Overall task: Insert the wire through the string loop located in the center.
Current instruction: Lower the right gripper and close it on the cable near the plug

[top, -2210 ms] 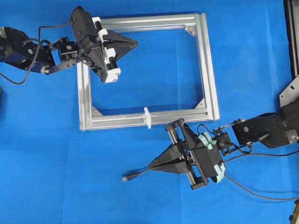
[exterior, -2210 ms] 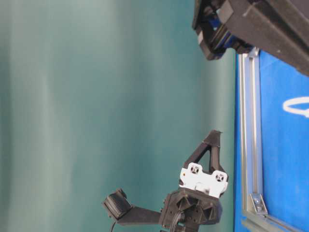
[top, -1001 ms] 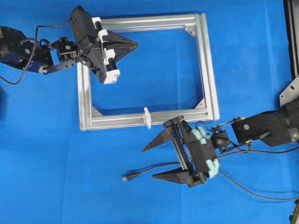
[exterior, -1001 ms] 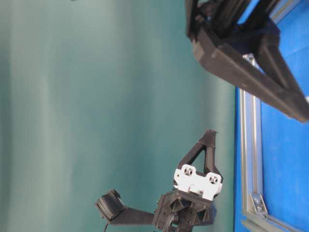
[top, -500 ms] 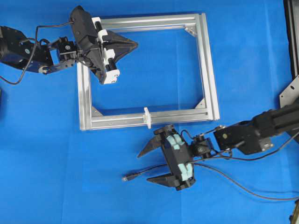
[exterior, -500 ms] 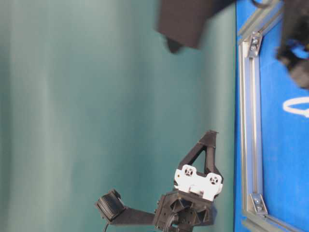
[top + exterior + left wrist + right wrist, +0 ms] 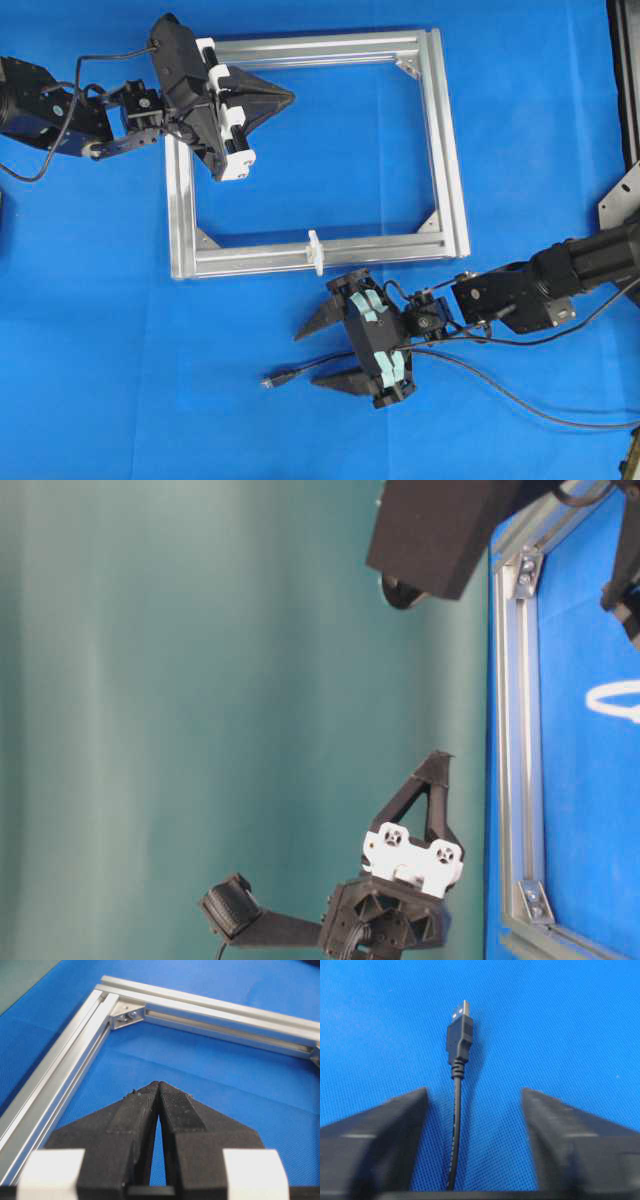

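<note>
Black fingers of the right gripper (image 7: 474,1145) fill the bottom of the right wrist view, spread apart with the wire (image 7: 456,1125) running up the gap between them. Neither finger touches the cable; blue cloth shows on both sides of it. Beyond the fingertips the wire ends in a small dark plug (image 7: 459,1040) with a metallic tip, lying flat on the blue table cover (image 7: 560,1020).

From overhead, the right gripper (image 7: 315,355) sits low over the wire (image 7: 310,368) just below the silver aluminium frame (image 7: 448,180), its two fingers part-way open on either side of the cable, and the plug (image 7: 271,381) lies past them to the left. The string loop (image 7: 316,251), small and white, stands upright on the frame's near bar, just above this gripper and apart from it.

Farther off, the left gripper (image 7: 287,96) hovers over the frame's upper left corner; in its wrist view the fingers (image 7: 137,1115) are pressed together at the tips, holding nothing.
</note>
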